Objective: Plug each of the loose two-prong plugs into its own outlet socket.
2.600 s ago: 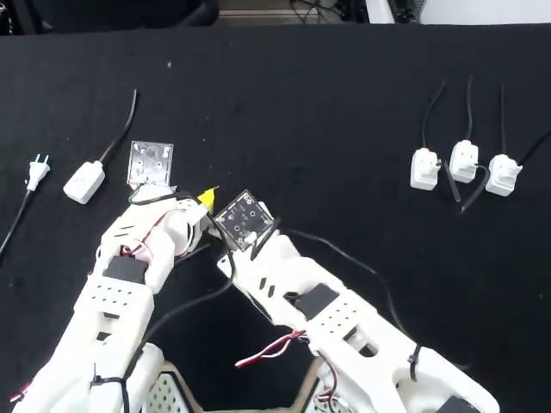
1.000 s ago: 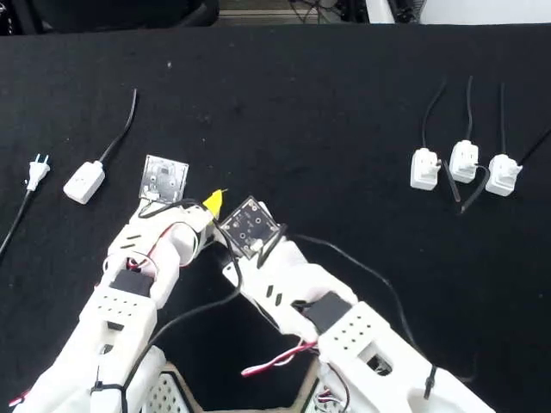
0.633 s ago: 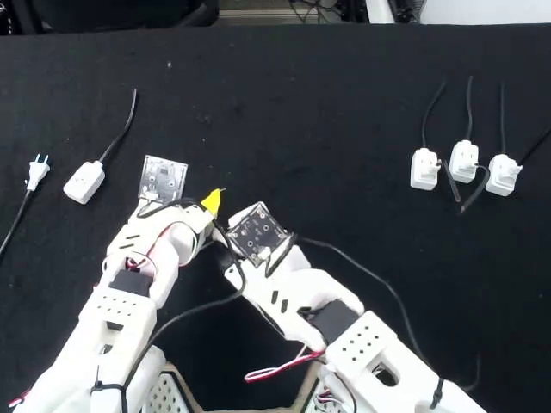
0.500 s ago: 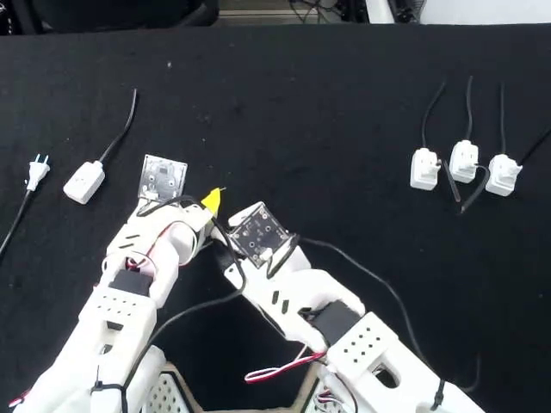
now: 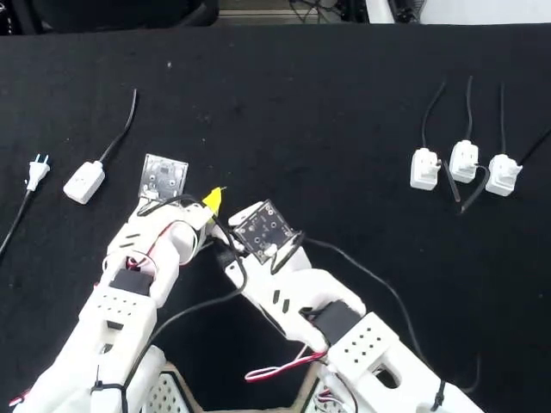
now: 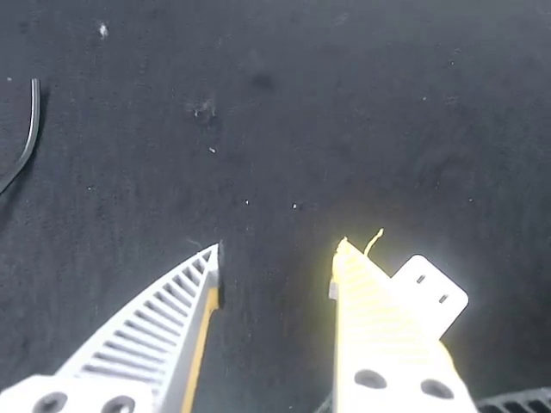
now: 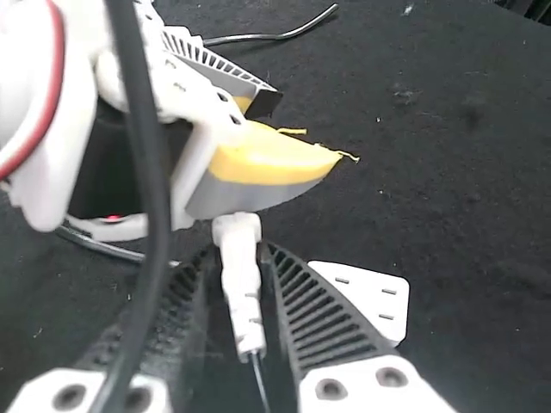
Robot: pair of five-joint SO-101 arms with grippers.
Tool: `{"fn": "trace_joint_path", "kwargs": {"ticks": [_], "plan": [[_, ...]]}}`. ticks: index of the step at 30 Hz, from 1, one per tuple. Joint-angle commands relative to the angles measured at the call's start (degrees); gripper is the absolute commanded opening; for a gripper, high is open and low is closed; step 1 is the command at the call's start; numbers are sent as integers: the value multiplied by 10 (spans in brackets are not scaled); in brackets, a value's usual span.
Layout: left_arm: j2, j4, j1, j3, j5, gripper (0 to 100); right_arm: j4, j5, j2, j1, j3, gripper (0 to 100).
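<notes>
Near the middle of the bench (image 5: 301, 103), a white plug (image 7: 241, 292) is gripped by the right pincer (image 7: 239, 251), pointed lengthwise at the open left pincer (image 6: 275, 258) just beside. A white socket (image 5: 83, 182) is seen farther, by the left edge.

Fixed high camera looking down over the whole black table (image 5: 344, 95), left wrist camera close above the cloth behind my left gripper (image 6: 277, 249), right wrist camera tight behind my right gripper (image 7: 238, 255) and its plug (image 7: 242, 288), sharing my left arm's yellow finger (image 7: 267, 165) with the high view.
</notes>
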Motion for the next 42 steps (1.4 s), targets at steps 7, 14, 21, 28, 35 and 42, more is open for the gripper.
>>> {"fn": "trace_joint_path", "kwargs": {"ticks": [7,14,21,28,35,42], "plan": [[-1,-4,7,6,-5,213,59,-4,-28,30,-31,11],[-1,-4,11,6,-4,213,111,-3,-28,30,-54,11],[-1,-4,12,-11,4,213,113,-3,-28,30,-52,11],[-1,-3,13,-15,104,213,110,-3,-28,30,-52,11],[-1,-1,22,-15,134,213,110,-3,-28,31,-52,11],[-1,37,51,-16,90,213,109,-3,-29,33,-56,11]]}}
